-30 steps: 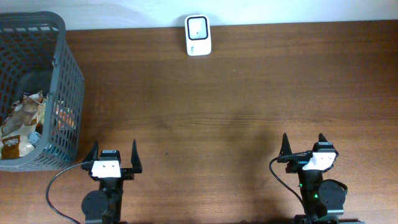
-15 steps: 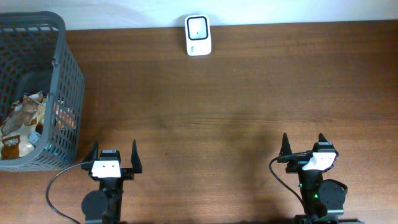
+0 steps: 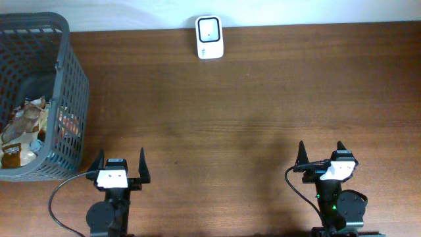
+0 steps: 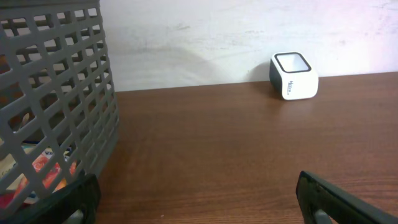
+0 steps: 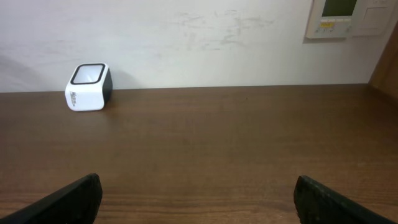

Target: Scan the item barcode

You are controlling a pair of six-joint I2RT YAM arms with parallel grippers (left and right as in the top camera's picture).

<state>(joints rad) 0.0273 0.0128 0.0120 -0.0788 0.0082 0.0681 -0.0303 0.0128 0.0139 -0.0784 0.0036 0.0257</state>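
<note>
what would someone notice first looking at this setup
The grey mesh basket at the left end of the table stands out most, with crinkled snack packets piled inside it. Next comes the small white scanner, standing alone at the far edge by the wall. At the near edge, the left gripper and the right gripper both sit open, holding nothing.

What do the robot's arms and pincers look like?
Both arms are black, each with a white block near the tip. The left pincer and the right pincer each have two thin, pointy black fingers, like little horns. A black cable curls beside the left arm. Another loops beside the right arm, where tiny green lights glow.
</note>
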